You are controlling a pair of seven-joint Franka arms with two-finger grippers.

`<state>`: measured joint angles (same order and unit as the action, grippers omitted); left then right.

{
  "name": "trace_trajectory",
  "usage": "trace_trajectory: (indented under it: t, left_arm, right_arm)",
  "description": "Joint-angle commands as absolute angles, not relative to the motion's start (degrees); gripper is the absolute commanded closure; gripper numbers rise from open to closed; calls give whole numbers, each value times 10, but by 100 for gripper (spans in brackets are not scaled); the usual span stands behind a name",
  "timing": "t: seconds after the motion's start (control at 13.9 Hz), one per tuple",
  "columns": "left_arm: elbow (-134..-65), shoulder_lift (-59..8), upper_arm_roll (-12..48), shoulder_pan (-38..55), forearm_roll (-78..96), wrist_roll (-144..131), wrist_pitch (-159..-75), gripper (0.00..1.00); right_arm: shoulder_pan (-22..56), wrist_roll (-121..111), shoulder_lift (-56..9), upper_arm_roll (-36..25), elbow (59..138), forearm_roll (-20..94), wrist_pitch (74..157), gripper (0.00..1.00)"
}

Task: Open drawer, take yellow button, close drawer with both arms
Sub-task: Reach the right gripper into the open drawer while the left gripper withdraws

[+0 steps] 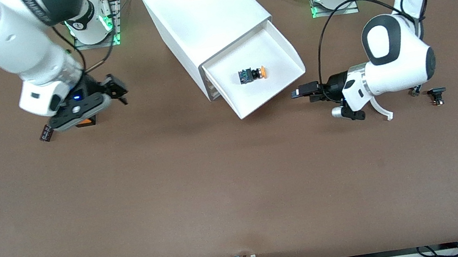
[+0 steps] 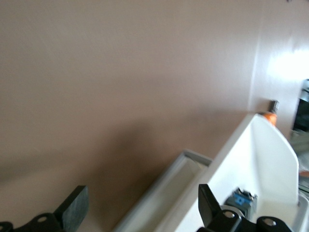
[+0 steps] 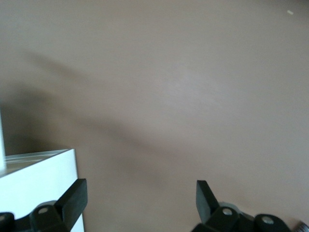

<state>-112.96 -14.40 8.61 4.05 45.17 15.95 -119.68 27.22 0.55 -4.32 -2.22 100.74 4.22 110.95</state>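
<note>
The top drawer [image 1: 275, 43] of the white cabinet [image 1: 201, 13] stands pulled out. The button [image 1: 253, 74] lies on its side in it, orange cap toward the left arm's end. My left gripper [image 1: 302, 94] is open and empty, well above the table beside the drawer's front corner at the left arm's end. In the left wrist view the gripper [image 2: 142, 208] faces the drawer's wall [image 2: 260, 150], and the button's blue body [image 2: 241, 199] shows inside. My right gripper [image 1: 119, 90] is open and empty, above the table between the cabinet and an orange cube [image 1: 85, 122]. The right wrist view [image 3: 140, 198] shows bare table.
A small black part [image 1: 45, 133] lies beside the orange cube, toward the right arm's end. Two small black parts [image 1: 437, 94] lie by the left arm's elbow. A corner of the cabinet [image 3: 38, 183] shows in the right wrist view. Brown table lies nearer to the camera.
</note>
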Motion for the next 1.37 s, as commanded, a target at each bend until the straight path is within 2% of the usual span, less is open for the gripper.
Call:
trace_trajectory:
  t: [0.0,0.29,0.5,0.72,1.01,1.3]
  left_arm:
    - [-1129,-99,86,8,425,154,-1224,0]
    - [-1123,-54,64,-10,408,152,-1216,0]
    - [-1118,-2,34,-11,283,147,-1159,0]
    - [-1072,19,19,-11,142,109,-1085,0]
    - [-995,20,20,-8,15,-29,-987,0]
    - [-980,20,16,-9,0,-40,-973,0]
  right_arm:
    - [332,-3,-82,-27,949,49,1106,0]
    - [413,-45,-161,-27,850,48,1107,0]
    - [456,-99,-241,-25,765,51,1115,0]
    - [495,-131,-295,-22,710,50,1122,0]
    - [519,-207,-330,-23,701,49,1168,0]
    - [518,-317,-345,-23,702,55,1173,0]
